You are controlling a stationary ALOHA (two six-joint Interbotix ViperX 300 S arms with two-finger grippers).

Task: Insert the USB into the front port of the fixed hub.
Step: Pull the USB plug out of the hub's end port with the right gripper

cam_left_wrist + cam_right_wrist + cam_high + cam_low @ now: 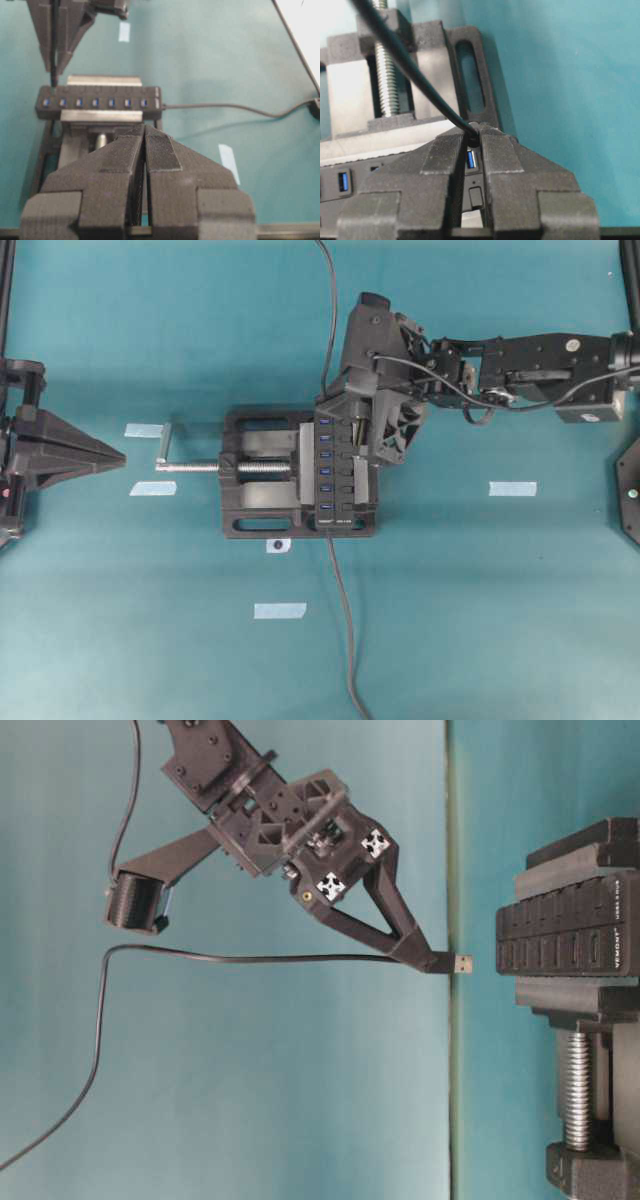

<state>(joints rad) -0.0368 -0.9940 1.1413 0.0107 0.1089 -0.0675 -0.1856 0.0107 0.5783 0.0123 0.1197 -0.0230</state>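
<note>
The fixed hub (pixel 327 475), a narrow black bar with a row of blue ports, sits clamped in a black vise (pixel 262 502). My right gripper (pixel 428 960) is shut on the USB (pixel 458 963), whose metal tip points at the hub (pixel 575 935) across a short gap. In the right wrist view the gripper (pixel 474 131) pinches the plug (pixel 474 140) where its thin cable (pixel 410 70) leaves it. A blue port (pixel 470 159) shows between the fingers, at the hub's end away from the label. My left gripper (pixel 118 454) rests shut and empty at the left, as the left wrist view (pixel 145 129) confirms.
The vise's silver screw and handle (pixel 165 445) stick out to the left. A thicker grey cable (pixel 342 610) runs from the hub's labelled end to the near edge. Pale tape strips (pixel 512 488) (pixel 280 610) (pixel 152 488) lie on the teal mat.
</note>
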